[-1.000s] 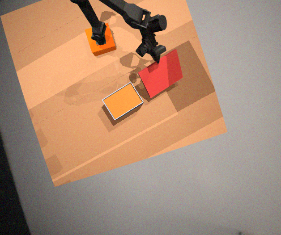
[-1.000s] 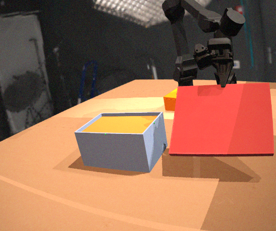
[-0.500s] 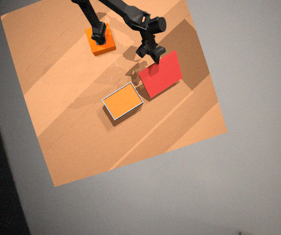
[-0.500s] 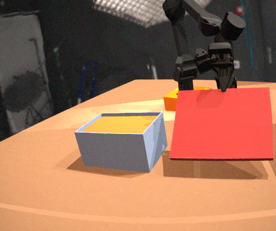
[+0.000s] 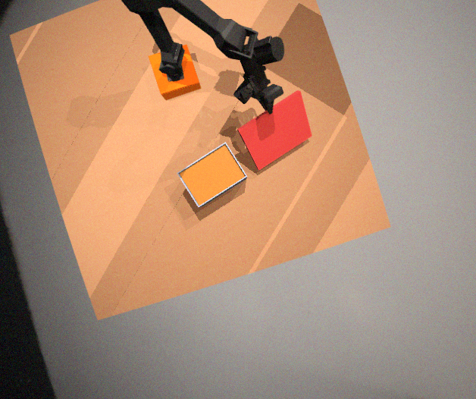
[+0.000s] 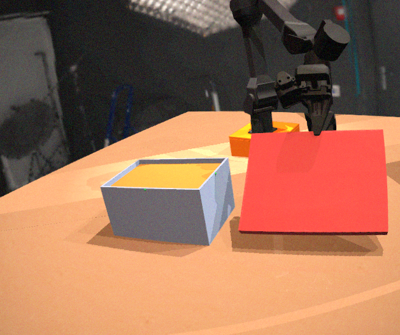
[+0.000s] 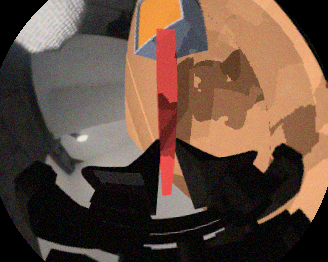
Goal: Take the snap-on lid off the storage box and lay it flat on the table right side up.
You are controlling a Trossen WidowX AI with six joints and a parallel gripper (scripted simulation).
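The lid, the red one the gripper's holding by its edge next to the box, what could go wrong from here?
1. The gripper pinches the lid only at its top edge, so the tilted panel could swing or slip out.
2. The lid's lower edge hangs close beside the box; lowering it that way could nudge the box.
3. Released while this steep, the lid might flop over and land wrong side up on the table.
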